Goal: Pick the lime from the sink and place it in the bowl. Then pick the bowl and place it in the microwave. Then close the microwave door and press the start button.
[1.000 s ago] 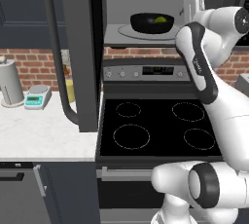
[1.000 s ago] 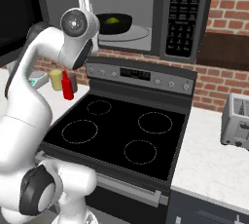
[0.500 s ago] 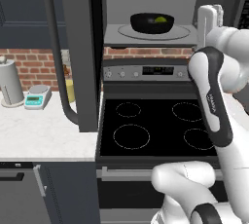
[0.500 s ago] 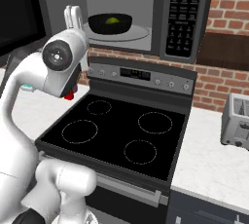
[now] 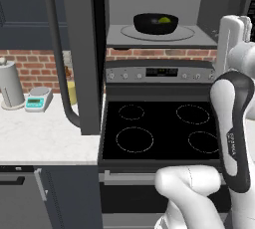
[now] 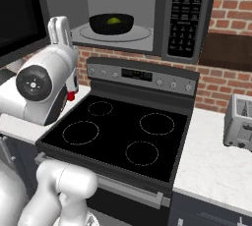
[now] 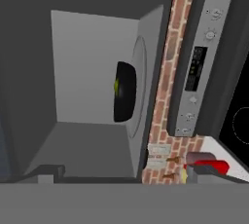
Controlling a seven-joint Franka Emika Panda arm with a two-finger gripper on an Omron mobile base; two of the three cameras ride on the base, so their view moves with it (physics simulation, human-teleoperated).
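The glossy black bowl (image 5: 155, 23) (image 6: 111, 23) (image 7: 124, 91) rests on the glass turntable inside the microwave (image 6: 123, 4), and the yellow-green lime (image 5: 165, 20) (image 6: 114, 20) (image 7: 116, 85) lies in it. The microwave door (image 5: 84, 49) hangs wide open to the left, its curved bar handle (image 5: 56, 58) facing the room. The button panel (image 6: 184, 14) is on the microwave's right. My gripper (image 5: 238, 24) (image 6: 59, 23) (image 7: 126, 174) is open and empty, outside the cavity in front of its mouth and well apart from the bowl. The sink is out of view.
Below the microwave is a black glass cooktop (image 5: 159, 128) (image 6: 123, 131) with a control strip. On the left counter stand a kitchen scale (image 5: 37, 98), a grey canister (image 5: 10, 83) and a red bottle (image 6: 72, 95). A toaster (image 6: 239, 122) sits on the right counter.
My arm has drawn the empty gripper back out of the microwave mouth, away from the bowl. The bowl, the lime and the open door have stayed where they were.
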